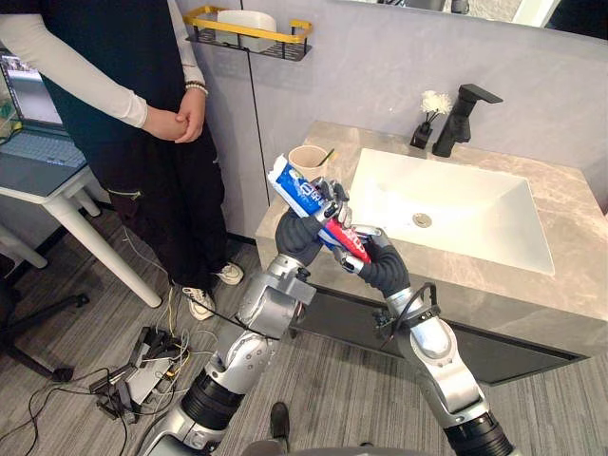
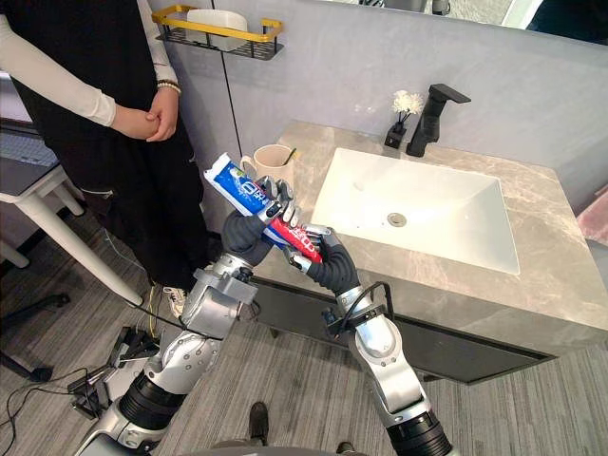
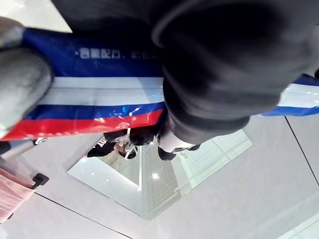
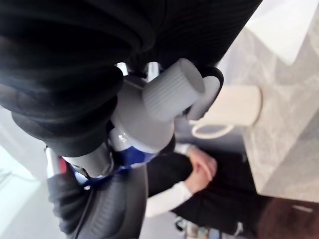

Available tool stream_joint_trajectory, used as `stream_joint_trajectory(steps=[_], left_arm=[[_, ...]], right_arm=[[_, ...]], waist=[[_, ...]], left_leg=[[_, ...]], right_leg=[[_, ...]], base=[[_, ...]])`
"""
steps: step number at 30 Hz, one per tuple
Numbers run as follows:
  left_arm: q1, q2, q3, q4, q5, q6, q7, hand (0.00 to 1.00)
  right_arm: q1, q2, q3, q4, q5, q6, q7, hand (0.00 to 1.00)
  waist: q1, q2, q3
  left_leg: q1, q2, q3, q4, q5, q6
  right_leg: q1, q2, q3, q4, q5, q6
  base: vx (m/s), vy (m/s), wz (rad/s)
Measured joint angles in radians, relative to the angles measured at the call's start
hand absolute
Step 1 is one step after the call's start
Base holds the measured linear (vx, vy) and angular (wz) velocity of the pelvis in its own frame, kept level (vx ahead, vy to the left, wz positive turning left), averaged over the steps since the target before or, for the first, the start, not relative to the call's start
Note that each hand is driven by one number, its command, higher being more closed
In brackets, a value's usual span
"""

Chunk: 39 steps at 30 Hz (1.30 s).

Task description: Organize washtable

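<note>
right hand [image 1: 364, 249]: nearest, low on the robot's right, in front of the table's front edge; fingers clenched round the tube's red lower end
cap [image 4: 174, 89]: white, ribbed, on; it sticks out past the right hand, pointing down and toward the robot
tube [image 1: 298, 189]: toothpaste, held in the air by both hands, touching no surface
tube axis: tilted; cap end low at the right hand, flat crimped end high and to the robot's left
left hand [image 1: 330, 202]: just above and behind the right hand, fingers wrapped round the tube's middle
key relation: cup [image 1: 306, 161] stands just beyond the hands on the table's near left corner, right under the tube's high end; the left hand is nearer to it
cup contents: thin yellowish stick leaning at the rim, cannot tell what it is
next move (guess): right hand lets go of the tube; left hand keeps hold of it
in the way: the stick takes up some of the cup's mouth; nothing else is between hands and cup
sink [image 1: 456, 204]: to the right of the cup, basin bare
faucet [image 1: 463, 119]: black, behind the sink
vase [image 1: 424, 131]: small, dark, white flowers, just beside the faucet
shelf [image 1: 249, 33]: on the wall, yellow rail, holds a white dish
person [image 1: 142, 95]: stands left of the table, hands clasped, near the cup's corner
</note>
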Motion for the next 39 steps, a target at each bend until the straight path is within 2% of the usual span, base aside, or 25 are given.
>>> stream_joint_trajectory(steps=[4, 5, 11, 16, 21, 24, 27, 29, 33, 39], left_arm=[[0.000, 0.000, 0.007, 0.000, 0.033, 0.008, -0.005, 1.00], [-0.001, 0.001, 0.012, 0.001, 0.043, 0.015, -0.008, 1.00], [-0.108, 0.066, 0.064, 0.040, 0.112, 0.024, -0.042, 1.00], [-0.209, 0.136, 0.098, 0.044, 0.198, 0.011, -0.047, 1.00], [-0.365, 0.194, 0.098, 0.188, 0.281, -0.003, -0.035, 1.00], [-0.482, 0.219, 0.098, 0.275, 0.340, -0.011, -0.009, 1.00], [-0.585, 0.239, 0.107, 0.321, 0.420, -0.043, 0.044, 1.00], [-0.649, 0.240, 0.107, 0.374, 0.459, -0.067, 0.052, 1.00], [-0.782, 0.254, 0.107, 0.552, 0.603, -0.068, 0.117, 1.00], [-0.886, 0.310, 0.107, 0.702, 0.644, -0.068, 0.181, 1.00]], right_arm=[[0.000, 0.006, 0.000, 0.010, 0.007, 0.000, 0.018, 1.00], [0.000, 0.011, 0.000, 0.017, 0.015, 0.000, 0.026, 0.00], [0.036, 0.027, 0.007, 0.064, 0.055, 0.019, 0.042, 0.00], [0.118, 0.029, 0.036, 0.066, 0.116, 0.041, 0.078, 0.00], [0.200, 0.034, 0.097, 0.067, 0.166, 0.045, 0.096, 0.00], [0.265, 0.037, 0.118, 0.067, 0.199, 0.046, 0.107, 0.00], [0.304, 0.038, 0.132, 0.069, 0.200, 0.047, 0.122, 0.00], [0.313, 0.038, 0.135, 0.069, 0.200, 0.047, 0.122, 0.00], [0.325, 0.037, 0.138, 0.069, 0.200, 0.046, 0.121, 0.00], [0.374, 0.024, 0.154, 0.069, 0.210, 0.045, 0.120, 0.00]], waist=[[0.000, 0.001, -0.001], [-0.001, 0.002, -0.001], [0.000, 0.006, -0.004], [-0.009, 0.009, -0.008], [-0.027, 0.011, -0.015], [-0.030, 0.013, -0.029], [-0.044, 0.013, -0.029], [-0.055, 0.012, -0.030], [-0.057, 0.009, -0.032], [-0.064, -0.006, -0.029]], left_leg=[[0.005, 0.000, 0.005, 0.000, 0.001, 0.001], [0.006, 0.001, 0.006, 0.000, 0.003, 0.004], [0.008, 0.002, 0.009, 0.000, 0.000, 0.000], [0.008, 0.000, 0.012, 0.000, -0.001, 0.000], [0.007, 0.005, 0.023, 0.000, -0.002, 0.000], [-0.001, 0.006, 0.031, 0.000, -0.002, 0.001], [-0.001, 0.007, 0.034, 0.000, -0.002, 0.002], [-0.007, 0.010, 0.037, 0.000, -0.001, 0.002], [-0.026, 0.025, 0.055, 0.000, -0.002, 0.001], [-0.065, 0.038, 0.077, 0.000, 0.004, 0.003]], right_leg=[[0.002, 0.000, 0.006, 0.000, 0.000, 0.000], [0.002, 0.000, 0.006, 0.000, 0.001, 0.000], [0.002, 0.000, 0.009, 0.002, 0.003, -0.002], [0.001, 0.000, 0.009, 0.002, 0.003, -0.003], [-0.005, 0.000, 0.019, 0.001, 0.006, -0.007], [-0.018, 0.001, 0.028, 0.001, 0.007, -0.009], [-0.021, 0.002, 0.033, 0.001, 0.007, -0.009], [-0.029, 0.004, 0.036, 0.003, 0.007, -0.009], [-0.061, 0.014, 0.065, -0.001, 0.018, -0.016], [-0.110, 0.024, 0.092, -0.009, 0.046, -0.013]], base=[[0.01, -0.001, -0.04], [0.00, 0.000, 0.00], [0.00, 0.000, 0.00], [0.00, 0.000, 0.00], [0.00, 0.002, -0.06], [0.02, -0.004, -0.10], [0.02, -0.003, -0.03], [0.02, -0.006, -0.07], [0.00, -0.015, -0.19], [0.02, -0.006, -0.16]])
